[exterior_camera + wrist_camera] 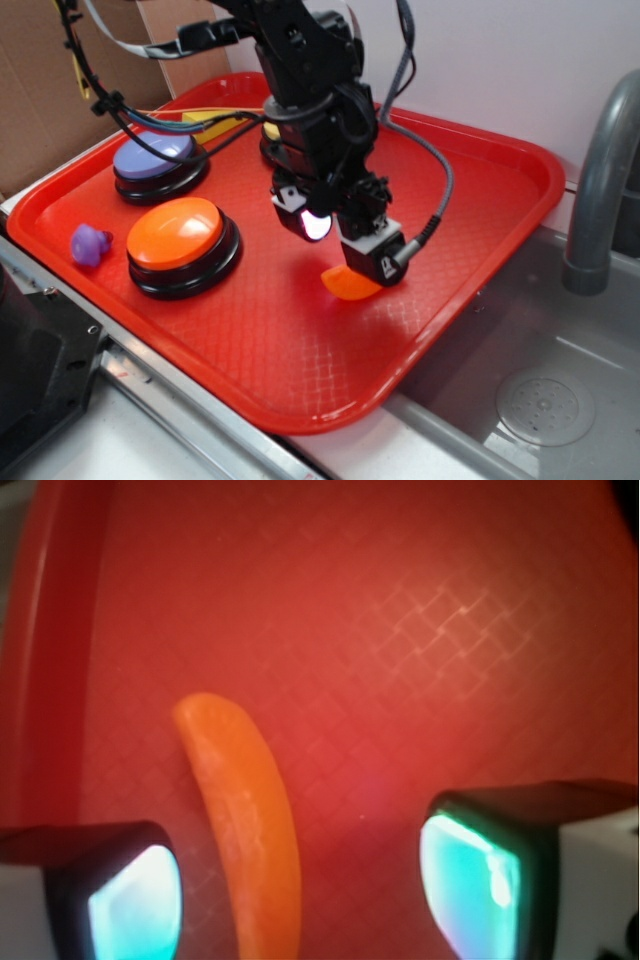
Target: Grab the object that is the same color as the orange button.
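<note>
Spread wide, the claw [300,880] hangs low over the red tray [480,170], its two pads [135,905] standing apart with the orange crescent [245,820] between them, nearer the left pad and touching neither as far as the wrist view shows. From the exterior view the crescent [348,284] lies flat on the tray floor, partly hidden under the claw [340,235]. At nine o'clock from it sits the orange button [180,240], well apart. Farther at nine o'clock lies a small purple toy [90,243]. At ten o'clock stands a purple-topped button [158,160]. A grey sink [540,390] lies off the tray at four o'clock.
</note>
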Controlling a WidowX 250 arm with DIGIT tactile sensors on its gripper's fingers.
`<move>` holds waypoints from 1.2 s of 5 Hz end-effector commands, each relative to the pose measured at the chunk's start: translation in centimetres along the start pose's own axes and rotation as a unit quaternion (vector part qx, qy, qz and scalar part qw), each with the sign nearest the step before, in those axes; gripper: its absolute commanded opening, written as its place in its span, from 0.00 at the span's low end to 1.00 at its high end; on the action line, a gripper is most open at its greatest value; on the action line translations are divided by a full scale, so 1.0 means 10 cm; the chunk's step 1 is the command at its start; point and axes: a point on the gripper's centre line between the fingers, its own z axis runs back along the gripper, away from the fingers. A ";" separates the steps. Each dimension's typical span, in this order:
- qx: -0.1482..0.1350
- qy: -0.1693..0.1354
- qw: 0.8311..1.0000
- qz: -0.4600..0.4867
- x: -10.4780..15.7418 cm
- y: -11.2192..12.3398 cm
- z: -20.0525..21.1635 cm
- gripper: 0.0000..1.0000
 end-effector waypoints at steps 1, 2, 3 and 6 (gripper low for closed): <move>-0.004 -0.017 1.000 0.000 0.07 -0.14 -0.08 0.00; 0.006 -0.017 1.000 0.003 0.07 -0.13 -0.07 0.00; 0.016 -0.012 1.000 -0.006 0.08 -0.11 -0.04 0.00; 0.058 -0.016 0.998 -0.013 0.17 0.44 1.03 0.00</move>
